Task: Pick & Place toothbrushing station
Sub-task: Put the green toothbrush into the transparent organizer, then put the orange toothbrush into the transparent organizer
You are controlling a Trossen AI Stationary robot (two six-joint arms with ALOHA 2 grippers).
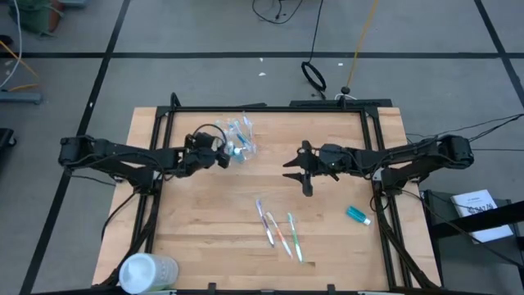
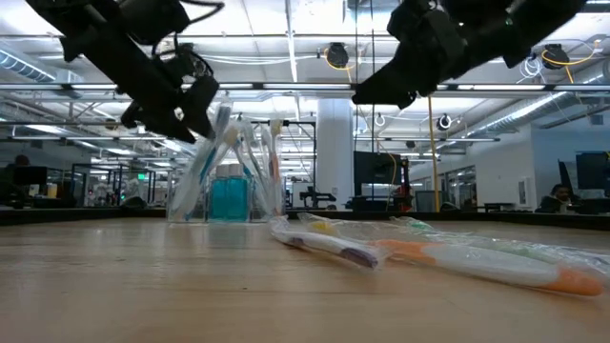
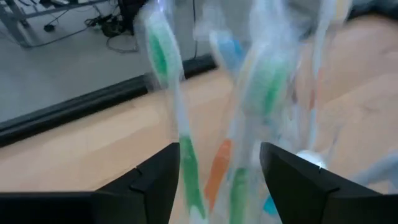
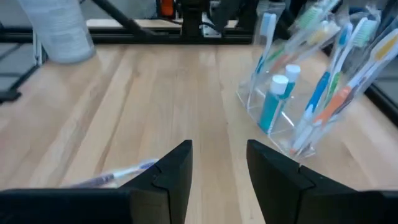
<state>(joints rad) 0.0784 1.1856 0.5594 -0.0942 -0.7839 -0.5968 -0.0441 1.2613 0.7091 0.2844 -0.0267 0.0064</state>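
Two dark jointed arms, black cable looped at left wrist.

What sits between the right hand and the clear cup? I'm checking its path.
Nothing: in the high view, only bare table separates the right hand from the clear cup. The loose toothbrushes lie off that line, nearer the front.

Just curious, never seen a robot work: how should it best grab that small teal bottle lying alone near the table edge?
Probably from straight above, closing across the middle of the small teal bottle: it lies flat on the wooden table, apart from everything else.
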